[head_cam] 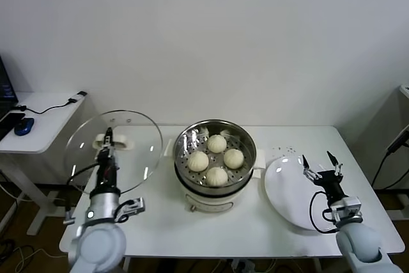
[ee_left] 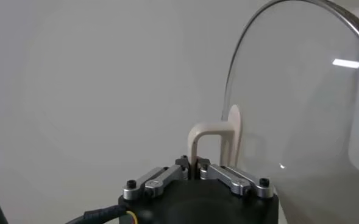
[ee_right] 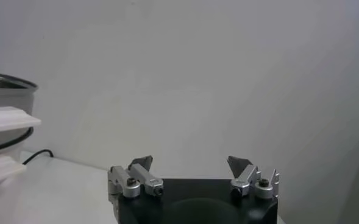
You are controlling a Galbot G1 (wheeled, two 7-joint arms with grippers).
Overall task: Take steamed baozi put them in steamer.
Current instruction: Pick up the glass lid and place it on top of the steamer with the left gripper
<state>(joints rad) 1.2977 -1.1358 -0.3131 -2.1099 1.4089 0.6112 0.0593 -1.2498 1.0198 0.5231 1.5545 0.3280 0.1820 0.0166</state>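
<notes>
- Cream-white baozi (head_cam: 216, 160), all four, sit inside the steamer (head_cam: 246, 165); loading looks done.
- Left gripper (head_cam: 107, 146), left of the steamer, is clamped on the lid (head_cam: 137, 142) handle, holding it upright.
- Right gripper (head_cam: 321, 171) hovers spread wide over the plate (head_cam: 284, 190), right of the steamer.
- Next, probably: lid onto the steamer.

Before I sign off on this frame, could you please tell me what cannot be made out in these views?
- Head view: the steamer base's front controls are too small to read.
- Head view: the dark specks at the far edge of the plate are too small to identify.
- Right wrist view: the steamer is cut off by the edge, so no baozi show.
</notes>
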